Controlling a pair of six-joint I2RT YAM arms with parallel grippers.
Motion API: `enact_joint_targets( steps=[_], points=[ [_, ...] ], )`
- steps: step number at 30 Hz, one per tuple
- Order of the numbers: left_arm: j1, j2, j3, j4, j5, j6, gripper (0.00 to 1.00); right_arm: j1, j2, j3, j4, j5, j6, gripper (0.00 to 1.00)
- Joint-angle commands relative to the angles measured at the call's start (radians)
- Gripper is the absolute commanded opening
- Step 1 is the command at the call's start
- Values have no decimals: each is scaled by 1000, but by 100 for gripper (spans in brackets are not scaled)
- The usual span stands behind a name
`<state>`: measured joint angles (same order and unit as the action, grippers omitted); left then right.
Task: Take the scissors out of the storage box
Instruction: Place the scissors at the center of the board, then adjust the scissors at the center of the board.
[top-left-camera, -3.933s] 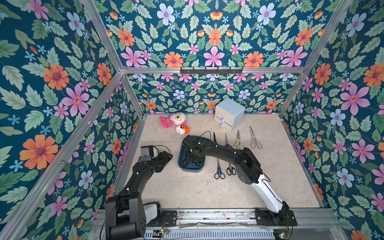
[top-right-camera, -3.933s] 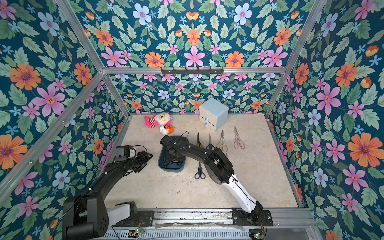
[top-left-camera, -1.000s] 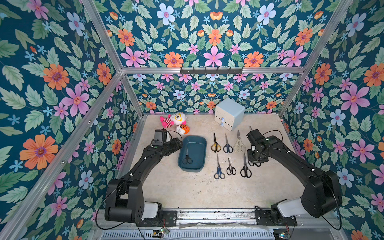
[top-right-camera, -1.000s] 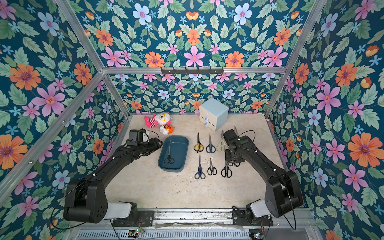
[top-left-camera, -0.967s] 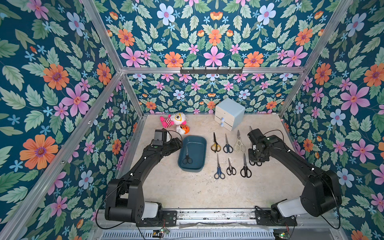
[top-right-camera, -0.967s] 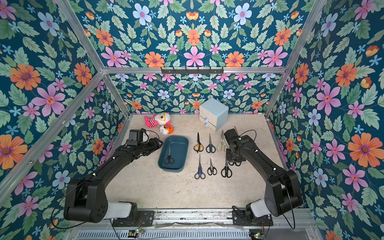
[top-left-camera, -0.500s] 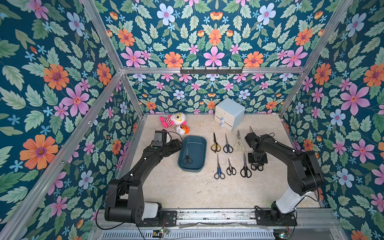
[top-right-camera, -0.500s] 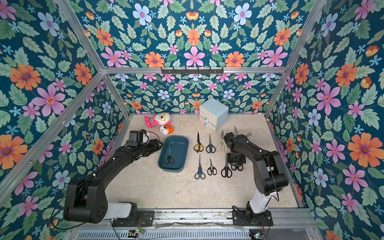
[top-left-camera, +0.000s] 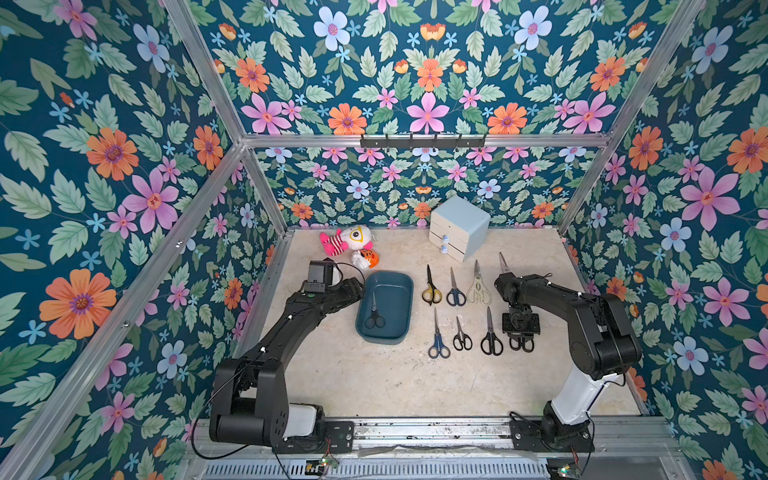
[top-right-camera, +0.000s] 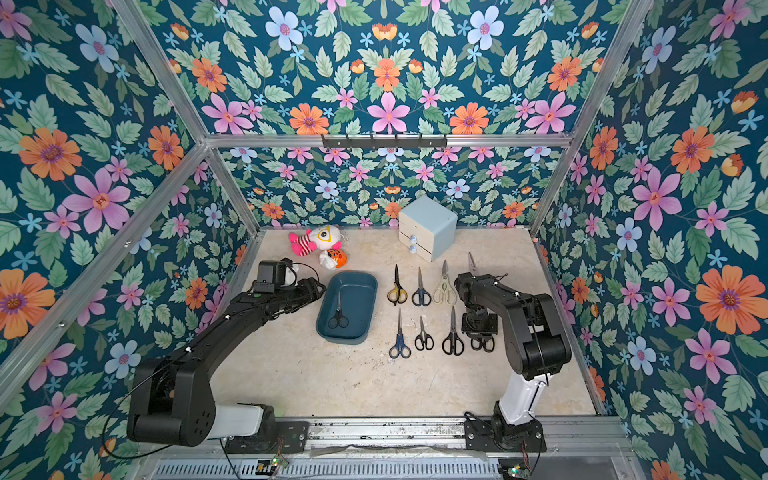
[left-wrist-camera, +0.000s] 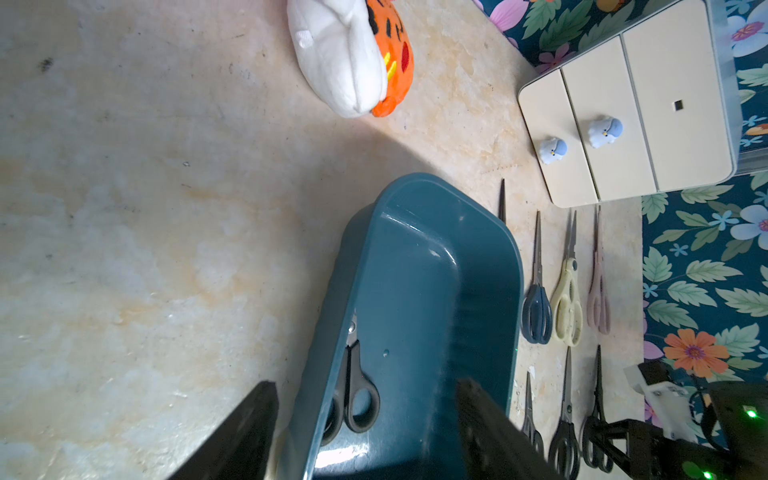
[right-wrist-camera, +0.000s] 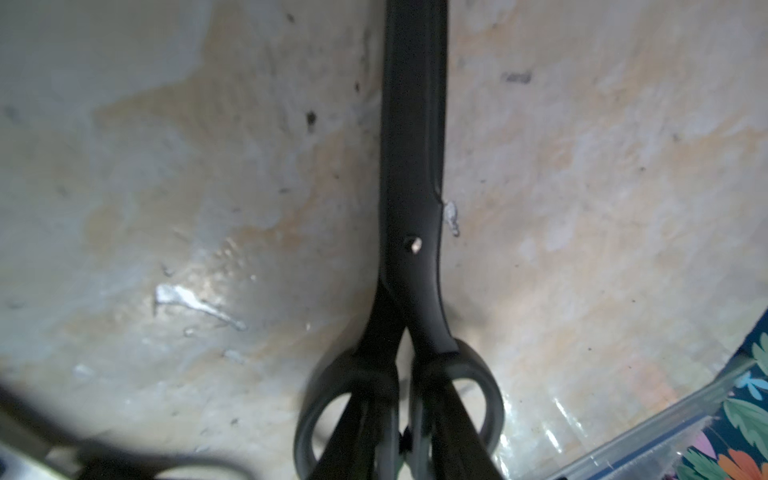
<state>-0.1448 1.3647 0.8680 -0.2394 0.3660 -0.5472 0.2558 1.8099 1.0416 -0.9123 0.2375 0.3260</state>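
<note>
Near row on the tabletop (top-left-camera: 374, 382), L to R in both top views: blue-handled pair (top-left-camera: 437, 332), small black pair (top-left-camera: 460, 332), bigger black pair (top-left-camera: 490, 330), then the end black pair (top-left-camera: 521, 344) w/ the right gripper (top-left-camera: 521, 334) pointing straight down on it. Right wrist view: gripper narrow, fingers (right-wrist-camera: 457, 428) pinched on the shanks betw. the handle loops. That pair's blades are closed and lie flat on the tabletop, tips toward the far wall.

Storage box (top-left-camera: 395, 299) sits left of the rows, about level w/ both. One boxed black pair (top-left-camera: 374, 309) lies inside along the box's left long wall, handles at the near end. Left gripper (top-left-camera: 358, 291) is at that wall, jaws wide. In the left wrist view one finger (left-wrist-camera: 245, 432) is outside the wall, the other over the inside. Contact w/ the wall: can't tell.

Far row, L to R: yellow-black pair (top-left-camera: 430, 284), dark-blue pair (top-left-camera: 454, 286), cream pair (top-left-camera: 478, 282), pale pink pair (top-left-camera: 503, 262), of which only the blade tip shows past the right arm.

At the far wall: plush toys (top-left-camera: 351, 243) and the pale blue drawer cube (top-left-camera: 459, 226).
</note>
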Motion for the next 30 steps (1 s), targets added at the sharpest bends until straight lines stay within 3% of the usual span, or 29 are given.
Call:
enact_joint_targets(
  steps=[1, 7, 13, 21, 25, 30],
  points=[
    [4, -3, 0, 7, -5, 7, 73, -1, 51, -37, 4, -26, 19, 0],
    [7, -1, -6, 14, -4, 0, 73, -1, -17, -25, 20, -25, 14, 32],
    [11, -3, -7, 20, -4, -8, 73, -1, -90, 32, 13, -25, -2, 43],
    [21, -23, -27, 17, -13, 0, 73, 18, -179, 177, -42, -69, 36, 44],
    [24, -19, -28, 1, -4, 22, 73, 111, -163, 259, -95, -11, 80, 44],
    [25, -19, -23, -5, -4, 29, 73, 155, -116, 243, -118, 25, 248, 35]
  ],
)
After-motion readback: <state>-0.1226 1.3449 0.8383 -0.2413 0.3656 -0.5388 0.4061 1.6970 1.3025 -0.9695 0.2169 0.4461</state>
